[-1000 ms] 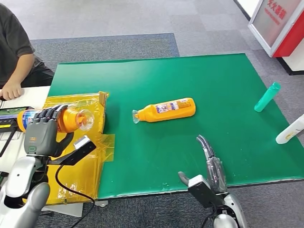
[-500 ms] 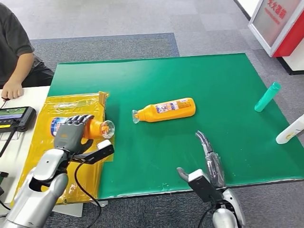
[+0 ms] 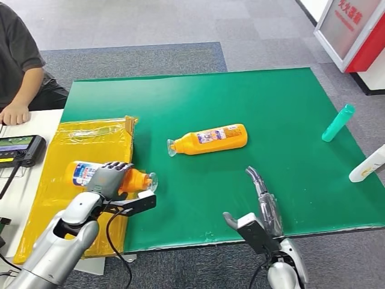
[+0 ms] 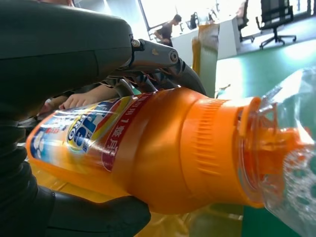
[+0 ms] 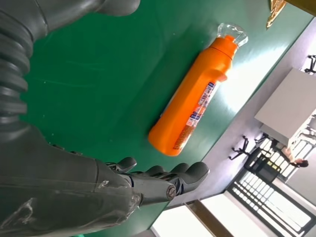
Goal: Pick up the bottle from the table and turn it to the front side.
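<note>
- Head view: left hand (image 3: 108, 179) wrapped over an orange bottle (image 3: 136, 180), holding it on its side above the yellow bag (image 3: 91, 141) at the green mat's (image 3: 281, 108) left edge, clear cap (image 3: 151, 181) aimed toward the right hand.
- Also from the head: right hand (image 3: 265, 201) up on edge at the near side of the mat, fingers straight and apart, nothing in it.
- Second orange bottle (image 3: 211, 139) lying flat on the mat, beyond the right hand and off toward the left one, well apart from both.
- Teal tube (image 3: 338, 123) and white bottle (image 3: 367, 165) far out past the right hand, by the mat's right edge.
- Person's hand (image 3: 15, 114) resting on the white table (image 3: 38, 123) beyond the left hand; dark device (image 3: 20, 149) just beside the bag.
- Left wrist view: held bottle (image 4: 149, 153) clamped between dark fingers (image 4: 156, 54) on one side and thumb (image 4: 97, 215) on the other, label (image 4: 82, 131) facing the camera, cap (image 4: 287, 158) sticking out past the grip.
- Right wrist view: fingers (image 5: 168, 180) stretched out and slightly apart, gripping nothing; lying bottle (image 5: 193, 98) on the mat ahead of the fingertips, not touching.
</note>
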Controlling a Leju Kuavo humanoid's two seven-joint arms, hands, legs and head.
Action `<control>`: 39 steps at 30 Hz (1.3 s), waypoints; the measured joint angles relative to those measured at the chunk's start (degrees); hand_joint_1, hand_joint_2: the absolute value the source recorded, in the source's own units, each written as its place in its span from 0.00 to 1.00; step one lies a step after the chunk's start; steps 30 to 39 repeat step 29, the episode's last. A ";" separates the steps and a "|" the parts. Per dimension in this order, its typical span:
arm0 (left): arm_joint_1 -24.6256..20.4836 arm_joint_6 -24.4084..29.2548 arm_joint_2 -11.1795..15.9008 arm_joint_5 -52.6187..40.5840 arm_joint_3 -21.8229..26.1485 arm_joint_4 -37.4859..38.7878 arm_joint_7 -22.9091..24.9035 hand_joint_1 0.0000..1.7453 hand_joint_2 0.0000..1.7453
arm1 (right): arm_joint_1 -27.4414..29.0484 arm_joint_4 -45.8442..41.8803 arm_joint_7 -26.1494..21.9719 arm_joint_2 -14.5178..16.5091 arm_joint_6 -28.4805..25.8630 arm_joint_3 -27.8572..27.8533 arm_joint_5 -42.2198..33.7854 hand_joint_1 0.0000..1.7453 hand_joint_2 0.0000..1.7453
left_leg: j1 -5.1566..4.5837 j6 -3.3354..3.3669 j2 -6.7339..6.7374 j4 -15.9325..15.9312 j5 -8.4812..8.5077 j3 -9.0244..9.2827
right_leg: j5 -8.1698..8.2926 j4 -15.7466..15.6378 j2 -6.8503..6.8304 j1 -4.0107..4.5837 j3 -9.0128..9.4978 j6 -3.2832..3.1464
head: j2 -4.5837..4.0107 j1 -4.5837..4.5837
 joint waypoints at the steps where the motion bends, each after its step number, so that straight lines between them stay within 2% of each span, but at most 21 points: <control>1: -0.11 -0.18 0.18 0.14 -0.26 0.49 0.16 1.00 1.00 | -0.06 0.16 0.01 -0.01 0.00 0.00 -0.02 0.00 1.00 | 0.00 -0.01 0.00 0.00 0.01 0.00 | 0.00 0.01 0.00 0.00 0.00 0.00 | 0.00 0.00; 6: -0.40 -1.01 1.26 0.77 -1.24 1.94 0.74 1.00 1.00 | -0.37 0.87 0.02 -0.01 0.01 0.00 -0.22 0.00 1.00 | 0.00 -0.03 0.00 0.00 0.02 0.00 | 0.00 0.06 0.00 0.00 -0.02 0.00 | 0.00 0.00; 7: -0.43 -1.09 1.45 0.84 -1.38 2.08 0.79 0.93 1.00 | -0.44 0.96 0.02 -0.02 0.01 0.00 -0.25 0.00 1.00 | 0.00 -0.03 0.00 0.00 0.02 0.00 | 0.00 0.06 0.00 0.00 -0.02 -0.01 | 0.00 0.01; 8: -0.48 -1.17 1.60 0.89 -1.50 2.21 0.88 0.78 1.00 | -0.52 1.04 0.02 -0.02 0.01 0.00 -0.26 0.00 1.00 | 0.00 -0.03 0.00 0.00 0.02 0.00 | 0.00 0.06 0.00 0.00 -0.02 -0.01 | 0.00 0.00; 10: -0.69 -1.41 1.88 1.02 -1.77 2.42 1.15 0.28 1.00 | -0.68 1.20 0.02 -0.03 0.01 0.00 -0.26 0.00 1.00 | 0.00 -0.03 0.00 0.00 0.02 0.00 | 0.00 0.06 0.00 0.00 -0.01 -0.01 | 0.00 0.00; 11: -0.82 -1.51 1.97 1.16 -1.89 2.56 1.28 0.10 1.00 | -0.76 1.29 0.02 -0.03 0.03 0.01 -0.27 0.00 1.00 | 0.00 -0.03 0.00 0.00 0.02 0.00 | 0.00 0.06 0.00 0.00 -0.01 -0.01 | 0.00 0.00; 12: -0.93 -1.53 2.03 1.36 -1.98 2.76 1.38 0.00 1.00 | -0.82 1.38 0.02 -0.03 0.05 0.01 -0.28 0.00 1.00 | 0.00 -0.04 0.00 0.00 0.02 0.00 | 0.00 0.06 0.00 0.00 -0.01 -0.01 | 0.00 0.00; 16: -0.87 0.59 1.50 3.02 -2.11 3.73 1.33 0.00 0.00 | -0.81 1.69 -0.23 -0.15 0.11 0.01 -0.59 0.00 1.00 | 0.00 -0.04 0.00 0.00 0.03 0.00 | 0.01 0.06 0.00 0.00 -0.04 -0.02 | 0.00 -0.01; 19: -0.46 4.38 0.19 6.01 -1.55 3.67 0.40 0.00 0.00 | -0.45 1.72 -1.02 -0.46 0.12 -0.02 -1.06 0.00 1.00 | 0.00 -0.04 0.00 0.00 0.03 -0.01 | 0.01 0.06 -0.01 0.00 -0.02 -0.02 | 0.00 0.00; 22: 1.16 6.92 -1.37 13.20 0.35 1.75 -3.73 0.00 0.00 | 0.25 1.72 -1.86 -0.67 0.20 -0.14 -1.31 0.00 1.00 | -0.01 -0.05 0.00 0.00 0.02 -0.01 | 0.01 0.05 0.02 -0.01 -0.01 -0.02 | 0.00 0.00; 29: 9.95 8.78 -3.54 36.94 7.58 -8.73 -22.17 0.00 0.00 | 1.44 1.72 -4.00 -1.25 0.17 -0.44 -2.54 0.00 1.00 | 0.00 -0.12 0.02 -0.03 -0.06 -0.01 | -0.05 0.06 0.06 0.00 -0.05 -0.09 | 0.00 -0.01; 39: 9.95 8.78 -3.54 36.94 7.58 -8.73 -22.17 0.00 0.00 | 1.44 1.72 -4.00 -1.25 0.17 -0.44 -2.54 0.00 1.00 | 0.00 -0.12 0.02 -0.03 -0.06 -0.01 | -0.05 0.06 0.06 0.00 -0.05 -0.09 | 0.00 -0.01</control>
